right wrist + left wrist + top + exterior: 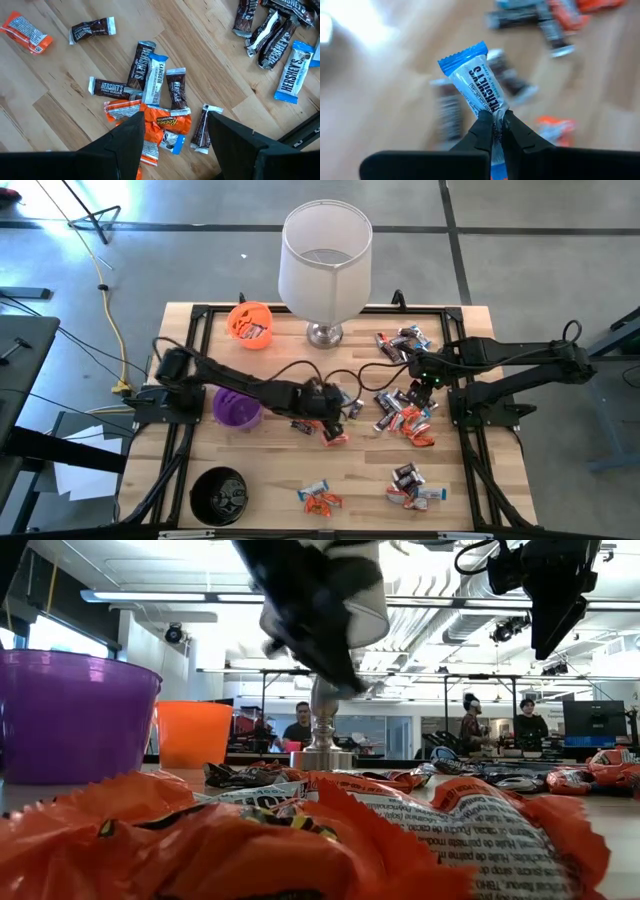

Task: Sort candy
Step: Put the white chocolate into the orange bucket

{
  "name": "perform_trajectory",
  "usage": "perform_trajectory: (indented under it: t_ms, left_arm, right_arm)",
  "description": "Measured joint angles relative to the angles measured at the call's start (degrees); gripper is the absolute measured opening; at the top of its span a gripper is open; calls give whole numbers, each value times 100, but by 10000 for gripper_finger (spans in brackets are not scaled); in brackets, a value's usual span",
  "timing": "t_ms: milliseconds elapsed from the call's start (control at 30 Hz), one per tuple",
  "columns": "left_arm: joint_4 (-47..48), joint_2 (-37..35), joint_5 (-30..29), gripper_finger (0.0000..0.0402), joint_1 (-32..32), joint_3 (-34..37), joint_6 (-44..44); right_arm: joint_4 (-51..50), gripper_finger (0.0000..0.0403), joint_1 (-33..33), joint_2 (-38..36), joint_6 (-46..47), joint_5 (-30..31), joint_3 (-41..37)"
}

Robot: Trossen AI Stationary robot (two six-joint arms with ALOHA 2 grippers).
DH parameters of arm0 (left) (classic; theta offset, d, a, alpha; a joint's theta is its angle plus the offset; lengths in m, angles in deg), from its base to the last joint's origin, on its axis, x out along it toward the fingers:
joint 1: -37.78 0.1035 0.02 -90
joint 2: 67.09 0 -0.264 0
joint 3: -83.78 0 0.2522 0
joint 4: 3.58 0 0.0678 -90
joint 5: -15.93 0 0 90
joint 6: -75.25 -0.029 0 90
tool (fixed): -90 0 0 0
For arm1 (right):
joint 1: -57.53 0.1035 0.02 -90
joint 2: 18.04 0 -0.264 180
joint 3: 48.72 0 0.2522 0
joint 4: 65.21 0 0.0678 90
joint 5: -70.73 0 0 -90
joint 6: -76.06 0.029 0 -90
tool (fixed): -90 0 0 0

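Your left gripper (495,125) is pinched tight on one end of a white-and-blue candy (472,82), and in the left wrist view you can see that wrapper standing straight out past the fingertips, its long axis in line with the fingers, crimped blue end farthest from them. It's lifted off the wood; the table below it is a blur of dark wrappers and a few orange ones (555,127). From above, that gripper (330,408) sits mid-table, just right of the purple cup (236,408), with an orange-red candy (335,438) lying right beside it on the near side.

Around you: the orange cup (250,324) is at the far left of the table, the black cup (219,494) at the near left corner, and the lamp with its white shade (325,258) stands at the far edge, between the arms. A small dark candy lies between your gripper and the purple cup.

Your right gripper (175,132) hangs half open and empty over the main candy pile (403,415) on the right half of the table. Its wrist view shows a heap just beyond the fingers: a white-and-blue bar (154,80) lying along the same line as the dark brown bars either side of it, and an orange-red wrapper (167,121) crosswise over their near ends. More dark bars and another blue one (293,72) lie farther off by the table frame.

Two smaller clusters sit at the near edge, one (318,498) centred, one (412,486) to the right. In the low view, people stand in the room beyond the table.
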Motion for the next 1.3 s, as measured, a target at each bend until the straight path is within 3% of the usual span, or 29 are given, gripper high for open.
perform_trajectory:
  t_ms: [133, 300, 467, 600, 767, 900, 1133, 1300]
  left_arm:
    - [1407, -432, -1311, 2, -98, 1, 398]
    - [3253, -963, -2295, 1, -75, -6, 1374]
    - [4799, -1370, -2755, 1, -6, -6, 2183]
    - [5384, -1658, -2986, 1, 200, 184, 2389]
    - [5189, -2242, -3005, 1, 717, 999, 2378]
    - [4270, -2899, -2694, 1, 1235, 1742, 1754]
    - [2223, -4192, -1450, 1, 2662, 2558, -330]
    - [1553, -4465, -270, 1, 3941, 2635, -1126]
  right_arm:
    - [-2, 211, 0, 0, 2, 2, 0]
    - [14, 211, 2, 2, 0, 0, 0]
    - [25, 211, 0, 1, 0, -1, 0]
    - [41, 211, 0, 1, 1, -1, 0]
    - [45, 211, 0, 2, 0, -1, 0]
    - [46, 211, 1, 1, 0, 2, 0]
    - [46, 211, 0, 2, 0, 1, 0]
    - [46, 211, 2, 2, 0, 0, 0]
